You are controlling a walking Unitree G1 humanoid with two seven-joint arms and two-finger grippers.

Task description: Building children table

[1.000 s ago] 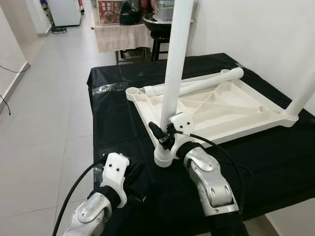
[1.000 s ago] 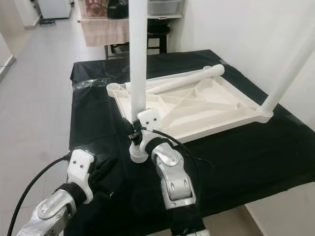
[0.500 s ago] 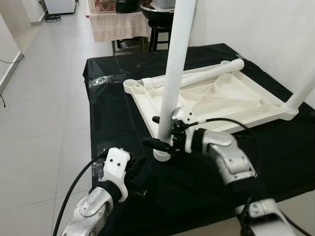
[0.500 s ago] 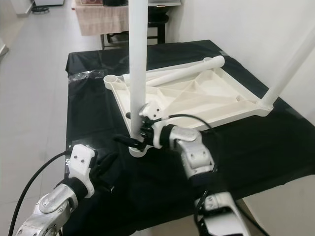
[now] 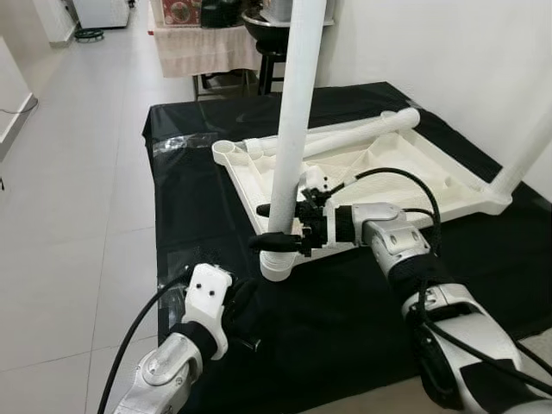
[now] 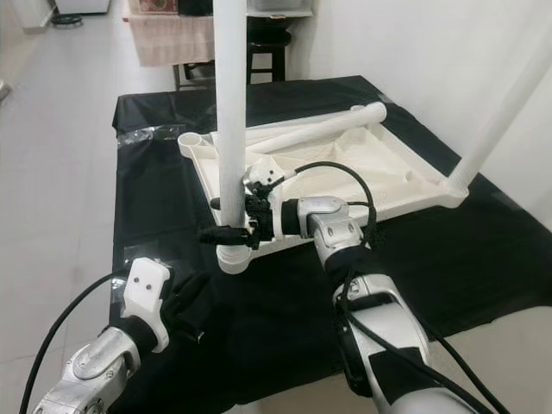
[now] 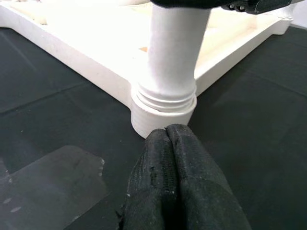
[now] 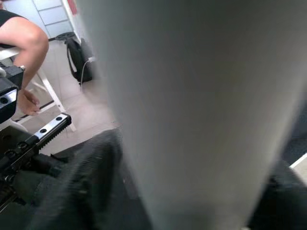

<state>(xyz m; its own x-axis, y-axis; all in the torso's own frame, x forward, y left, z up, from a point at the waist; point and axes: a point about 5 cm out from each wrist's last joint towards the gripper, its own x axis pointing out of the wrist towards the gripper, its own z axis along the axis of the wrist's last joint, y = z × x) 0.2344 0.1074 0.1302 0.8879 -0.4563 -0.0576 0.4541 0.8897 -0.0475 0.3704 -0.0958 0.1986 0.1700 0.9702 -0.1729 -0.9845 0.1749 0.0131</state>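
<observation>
A white plastic children's tabletop (image 5: 405, 172) lies upside down on a black-covered table (image 5: 198, 198). One white leg (image 5: 293, 112) stands upright in the near corner socket (image 5: 276, 263). My right gripper (image 5: 274, 228) reaches in from the right, shut on this leg just above the socket, one black finger on each side. My left gripper (image 7: 168, 136) rests shut on the black cloth just in front of the socket, not touching it. A second leg (image 5: 528, 155) stands at the right corner. A third leg (image 5: 345, 138) lies loose along the far edge.
Tiled floor (image 5: 78, 172) runs along the left of the table. A cloth-covered side table (image 5: 207, 52) and a stool stand behind. A white wall is at the right. Clear tape (image 7: 53, 182) and a plastic wrapper (image 5: 177, 142) lie on the cloth. A person's leg (image 8: 24, 38) is beyond.
My right arm has swung out from the near side to the right, turning the gripper around the upright leg. The left gripper has stayed in place. The camera shifted slightly.
</observation>
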